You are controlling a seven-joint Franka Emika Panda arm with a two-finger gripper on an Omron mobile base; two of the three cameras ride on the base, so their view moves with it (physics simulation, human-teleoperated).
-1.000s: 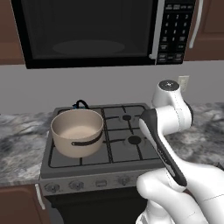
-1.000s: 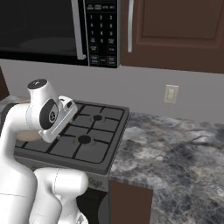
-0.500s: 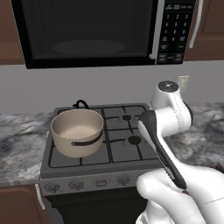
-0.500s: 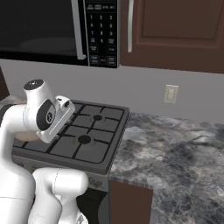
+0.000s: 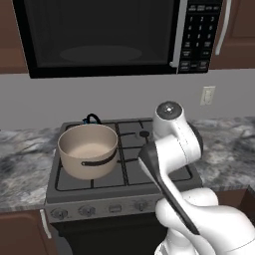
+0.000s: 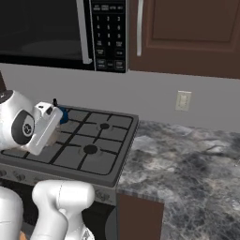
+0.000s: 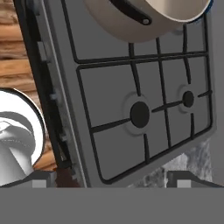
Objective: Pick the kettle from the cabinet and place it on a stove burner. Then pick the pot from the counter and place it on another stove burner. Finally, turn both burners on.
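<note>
Gripper state: open, fingers wide apart at the hand view's bottom edge. Below the hand, one grey steel stove top [image 7: 109, 87] with two round black burner caps [image 7: 139, 114] free on its right half. One wide beige-tan pot [image 5: 88, 150] upright on the front-left burner, dark side handle facing forward. Behind the pot, one small dark-blue kettle [image 5: 91, 119], mostly hidden, arched black handle showing. Grey mottled counter [image 6: 187, 164] right of the stove.

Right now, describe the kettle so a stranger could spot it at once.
Find the grey stove under the black microwave. On its left side stands a wide beige pot. The kettle sits just behind it: small, glossy dark blue, with a black arched handle.
</note>
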